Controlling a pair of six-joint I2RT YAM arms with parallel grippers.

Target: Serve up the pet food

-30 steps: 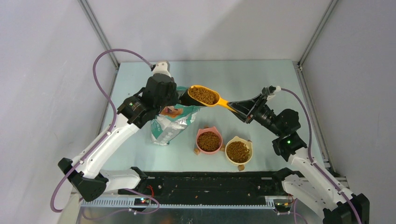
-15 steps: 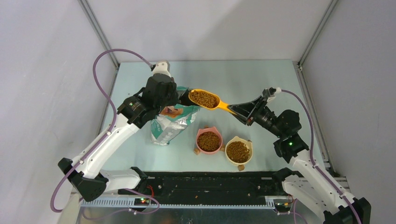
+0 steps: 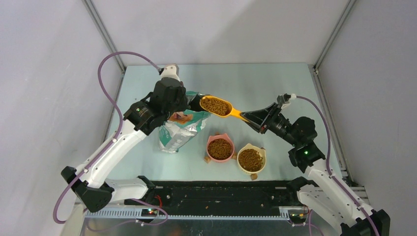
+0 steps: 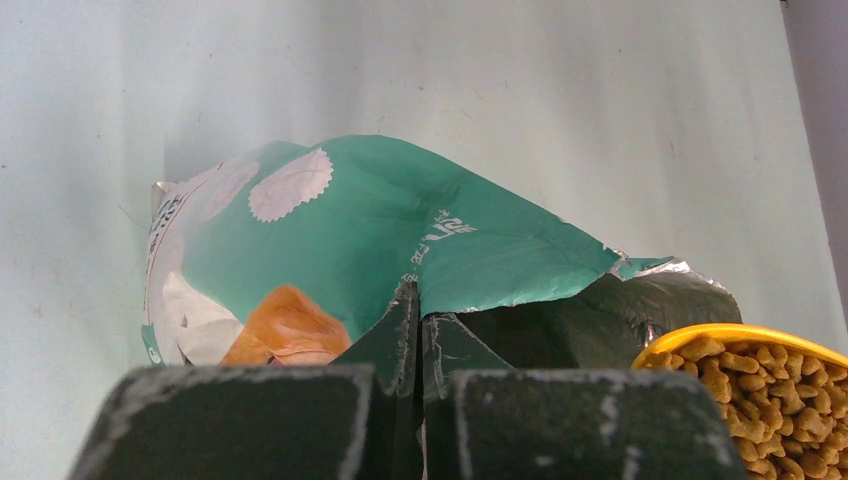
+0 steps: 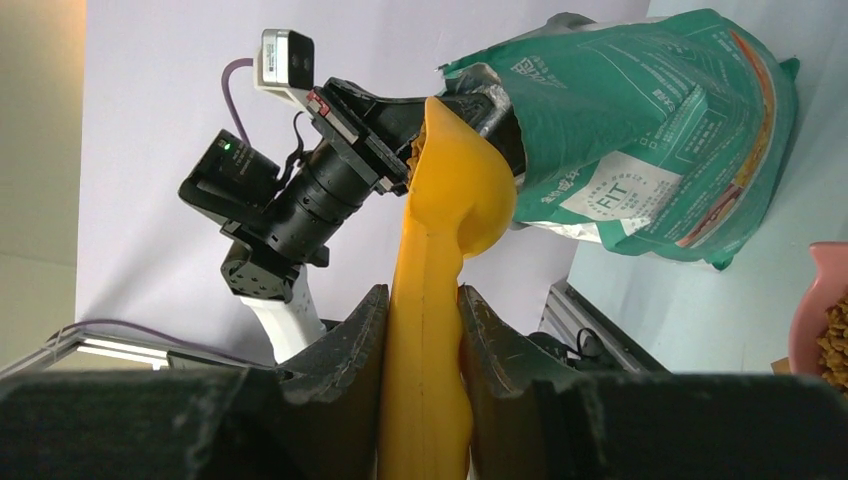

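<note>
Two full: pink bowl (image 3: 209, 146), yellow bowl (image 3: 239, 162); right pincer (image 3: 247, 116) grips scoop (image 5: 442, 205), left pincer (image 4: 420, 378) pinches bag (image 4: 400, 215); more kibble (image 3: 215, 105) risks overflow.

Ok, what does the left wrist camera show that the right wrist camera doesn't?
Only the left wrist view: the left gripper shut on the green food bag at its torn top edge, and kibble heaped in the orange scoop. Only the right wrist view: the right gripper clamped on the scoop's handle, the scoop's underside, the left arm, and the pink bowl at the frame's edge. Both: the bag and the scoop at its mouth.
</note>
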